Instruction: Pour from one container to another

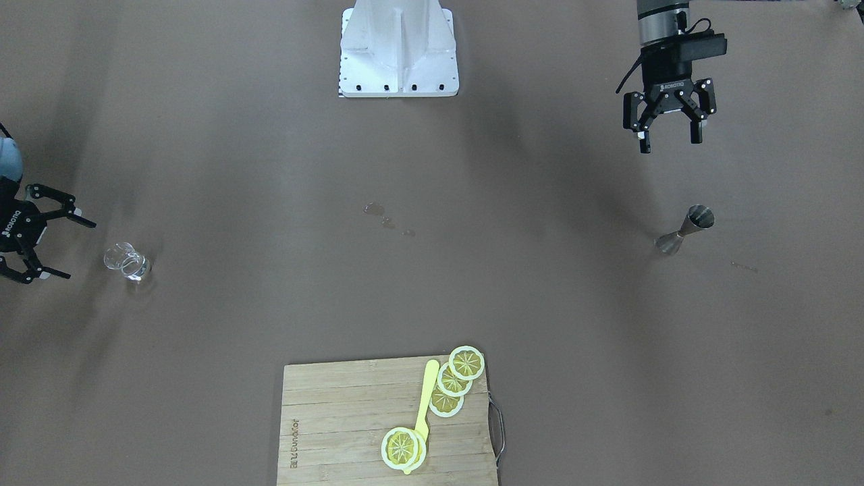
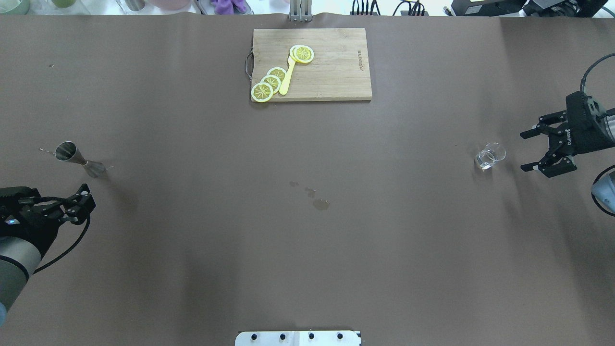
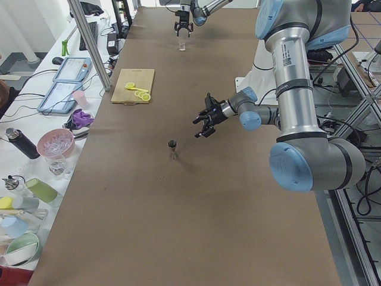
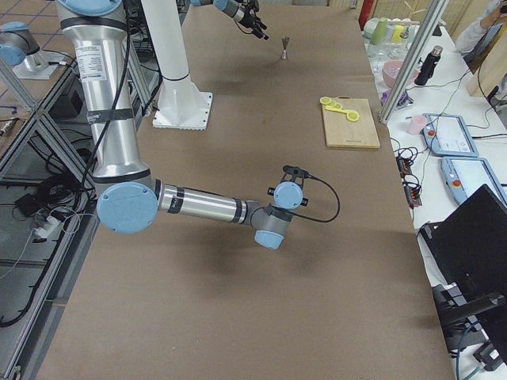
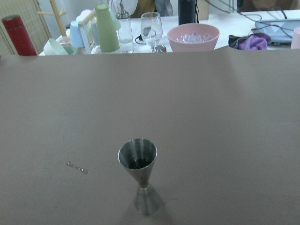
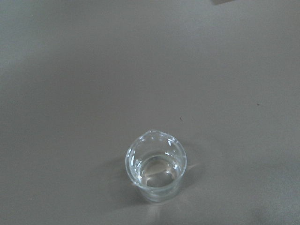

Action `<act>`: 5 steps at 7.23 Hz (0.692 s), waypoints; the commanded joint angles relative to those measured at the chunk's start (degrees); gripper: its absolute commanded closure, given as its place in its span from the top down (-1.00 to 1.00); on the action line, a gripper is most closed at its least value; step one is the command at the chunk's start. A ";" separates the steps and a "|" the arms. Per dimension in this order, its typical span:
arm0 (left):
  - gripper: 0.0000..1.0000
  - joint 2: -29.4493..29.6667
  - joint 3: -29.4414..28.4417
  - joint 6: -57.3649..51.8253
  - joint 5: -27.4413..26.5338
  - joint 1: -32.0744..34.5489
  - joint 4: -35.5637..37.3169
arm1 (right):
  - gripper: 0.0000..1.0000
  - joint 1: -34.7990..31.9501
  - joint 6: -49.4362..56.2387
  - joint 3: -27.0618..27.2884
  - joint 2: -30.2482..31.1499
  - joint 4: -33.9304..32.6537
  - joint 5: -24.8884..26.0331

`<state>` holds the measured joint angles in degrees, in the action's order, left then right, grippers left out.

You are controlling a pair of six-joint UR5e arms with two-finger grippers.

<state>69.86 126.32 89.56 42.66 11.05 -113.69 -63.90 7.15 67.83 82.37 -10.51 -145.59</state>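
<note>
Front cam, pitcher: small clear glass pitcher stands on brown table at view's left, just beside right gripper, not touching. Fingers spread, empty.
Front cam, jigger: grey metal jigger upright at view's right, near left gripper but apart. Fingers spread, nothing held.
Overhead, layout: pitcher & jigger well apart, at opposite ends. Wet spots between. Cutting board w/ lemon slices on far side.
Side cams: both vessels upright; too small for more.
Left wrist cam, jigger: two cones, narrow waist, matte brushed metal, open cup up. Prob. light, stiff, small foot, so tips easily.
Right wrist cam, pitcher: round, thin wall, pouring lip on rim's far side. Maybe a little clear liquid; hard to tell.
Handling, pitcher: smooth glass, prob. slippery, fragile, light. Grip across mid-wall, pads on sides off the lip, gentle squeeze.
</note>
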 commanded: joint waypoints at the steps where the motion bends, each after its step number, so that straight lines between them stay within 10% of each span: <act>1: 0.96 1.59 -3.00 0.44 -5.81 -0.15 -1.00 | 0.96 0.62 -1.78 0.10 -0.10 0.05 1.71; 5: 0.96 1.77 -10.29 14.49 -11.25 -2.52 -2.24 | 0.96 3.16 -5.03 0.55 -0.54 1.10 4.00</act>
<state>71.53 118.11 100.87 34.55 9.25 -116.16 -61.43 3.12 68.31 81.91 -10.21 -142.00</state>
